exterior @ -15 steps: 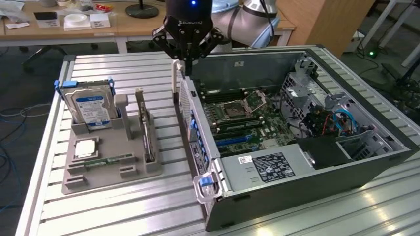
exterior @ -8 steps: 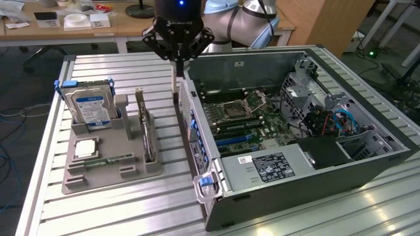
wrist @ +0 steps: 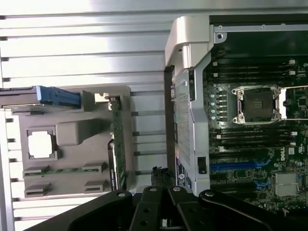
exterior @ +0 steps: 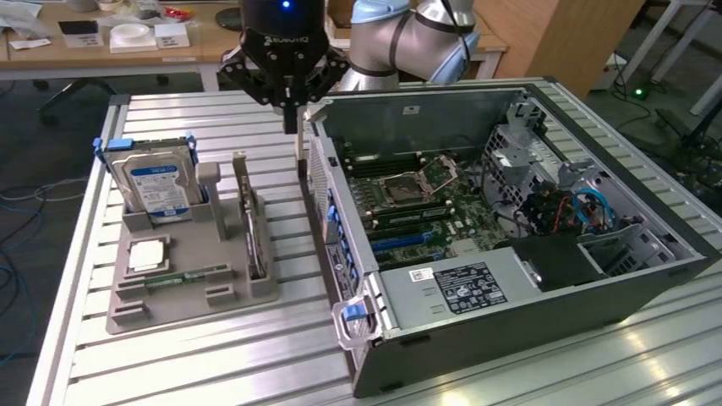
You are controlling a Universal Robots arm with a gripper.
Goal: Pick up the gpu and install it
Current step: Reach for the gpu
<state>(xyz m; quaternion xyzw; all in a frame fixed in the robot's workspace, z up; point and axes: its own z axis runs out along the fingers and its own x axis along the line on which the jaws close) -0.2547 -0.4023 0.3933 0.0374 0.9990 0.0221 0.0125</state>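
Gpu (exterior: 253,228) stands on its edge in a slot of the grey holder (exterior: 192,292), silver bracket upward, untouched; in the wrist view it reads as a thin green strip (wrist: 117,144). Beside it in the same holder sit the hard drive (exterior: 152,186) and a small square chip (exterior: 147,254). From where I stand the gripper (exterior: 291,125) hangs above the gap between holder and open computer case (exterior: 429,118), fingers pressed together on nothing, near the case's rear corner. My worry: coming down closed like that, it could strike the card's top edge and tip it, or clip the case wall, which is very close
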